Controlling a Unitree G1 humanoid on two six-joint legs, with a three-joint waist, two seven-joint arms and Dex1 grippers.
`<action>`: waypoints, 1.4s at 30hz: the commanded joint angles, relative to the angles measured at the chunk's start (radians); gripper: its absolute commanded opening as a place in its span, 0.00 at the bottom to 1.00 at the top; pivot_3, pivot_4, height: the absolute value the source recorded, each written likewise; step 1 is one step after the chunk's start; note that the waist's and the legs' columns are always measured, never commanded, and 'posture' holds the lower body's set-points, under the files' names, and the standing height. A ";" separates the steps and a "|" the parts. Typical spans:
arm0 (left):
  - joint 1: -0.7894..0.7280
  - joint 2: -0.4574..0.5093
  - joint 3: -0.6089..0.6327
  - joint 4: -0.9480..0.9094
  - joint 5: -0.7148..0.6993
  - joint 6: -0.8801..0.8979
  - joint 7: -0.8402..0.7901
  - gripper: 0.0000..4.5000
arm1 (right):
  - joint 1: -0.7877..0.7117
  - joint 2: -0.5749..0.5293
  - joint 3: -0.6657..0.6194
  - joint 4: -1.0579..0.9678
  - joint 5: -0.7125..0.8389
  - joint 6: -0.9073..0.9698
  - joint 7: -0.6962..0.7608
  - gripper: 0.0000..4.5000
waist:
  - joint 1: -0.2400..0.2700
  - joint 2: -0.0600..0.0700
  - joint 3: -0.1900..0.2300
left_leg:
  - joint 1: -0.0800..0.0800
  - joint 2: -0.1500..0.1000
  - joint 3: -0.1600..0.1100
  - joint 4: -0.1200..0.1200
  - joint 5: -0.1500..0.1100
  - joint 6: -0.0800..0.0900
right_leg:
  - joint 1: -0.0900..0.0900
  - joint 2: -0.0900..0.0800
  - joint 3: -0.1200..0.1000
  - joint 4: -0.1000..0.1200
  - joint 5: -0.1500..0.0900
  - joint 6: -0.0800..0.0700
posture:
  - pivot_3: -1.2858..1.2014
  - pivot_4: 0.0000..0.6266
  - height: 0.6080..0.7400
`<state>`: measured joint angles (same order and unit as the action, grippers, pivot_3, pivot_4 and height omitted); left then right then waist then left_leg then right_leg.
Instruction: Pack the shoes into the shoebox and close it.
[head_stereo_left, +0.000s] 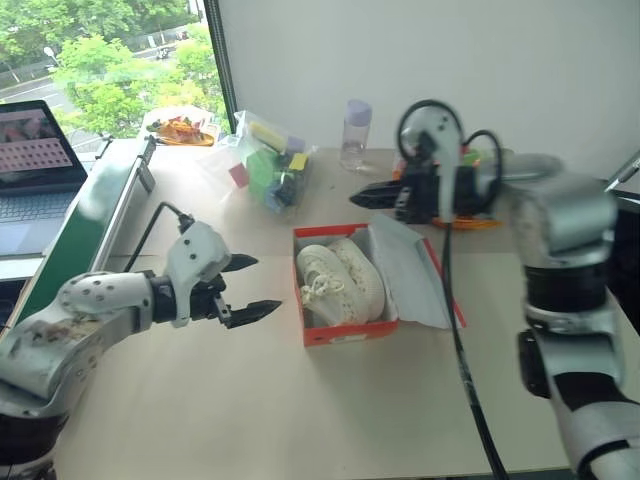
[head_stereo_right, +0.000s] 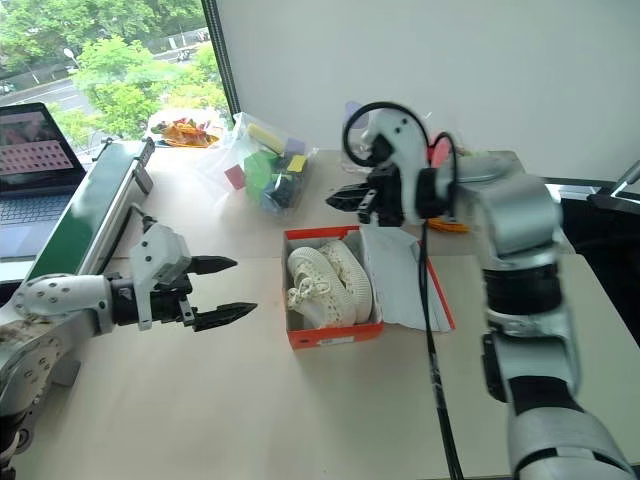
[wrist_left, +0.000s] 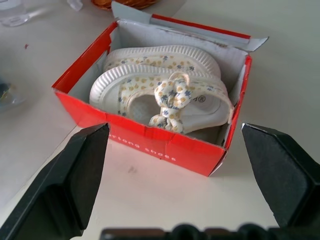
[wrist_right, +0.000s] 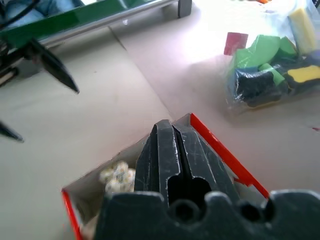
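A: Two shoes (head_stereo_left: 340, 281) in shoebox (head_stereo_left: 350, 328), centre of surface (head_stereo_left: 250, 400); lid open at 3 o'clock.
B: Closing step due. Left gripper (head_stereo_left: 250, 285) wide at 9; right gripper (head_stereo_left: 368, 197) pinched, empty, at 12.

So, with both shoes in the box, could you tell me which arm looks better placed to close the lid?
Probably the right. The lid lies open on the shoebox's right side, and the shut right gripper hangs just above the box's far end. The open left gripper sits across the shoes, opposite the lid.
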<state>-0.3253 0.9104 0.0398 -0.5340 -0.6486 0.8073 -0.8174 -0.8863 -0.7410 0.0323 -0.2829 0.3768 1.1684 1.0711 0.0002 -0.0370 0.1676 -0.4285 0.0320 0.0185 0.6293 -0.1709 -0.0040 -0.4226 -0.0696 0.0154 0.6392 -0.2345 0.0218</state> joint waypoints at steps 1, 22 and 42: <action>-0.082 -0.013 -0.059 0.072 0.046 -0.073 -0.076 1.00 | 0.136 -0.119 -0.068 -0.166 0.061 0.034 0.007 0.01 | 0.001 0.000 0.000 | -0.001 -0.001 0.000 0.001 0.000 0.000 | -0.001 -0.001 0.000 0.000 0.000 0.001 | 0.52 0.24 1.00; -0.356 -0.100 -0.205 0.377 0.232 -0.230 -0.332 1.00 | 0.870 0.150 -0.290 -0.148 0.135 -0.049 -0.331 0.01 | -0.004 0.001 0.002 | -0.002 0.002 0.002 0.013 -0.001 0.002 | 0.001 0.003 0.005 0.003 -0.002 0.010 | 0.52 0.24 1.00; -0.346 -0.061 -0.149 0.352 0.248 -0.196 -0.332 1.00 | 0.726 0.539 -0.779 0.187 0.727 -0.305 -0.415 0.01 | -0.014 0.003 0.003 | -0.002 0.003 0.004 0.012 -0.002 0.004 | 0.000 0.005 0.010 0.003 0.000 0.010 | 0.52 0.24 1.00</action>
<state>-0.6611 0.8390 -0.1359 -0.1588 -0.3969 0.6144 -1.1479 -0.1602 -0.1932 -0.7563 0.0237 1.0045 0.8552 0.6151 -0.0138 -0.0340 0.1703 -0.4306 0.0352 0.0224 0.6417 -0.1730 -0.0001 -0.4221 -0.0642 0.0253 0.6422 -0.2342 0.0321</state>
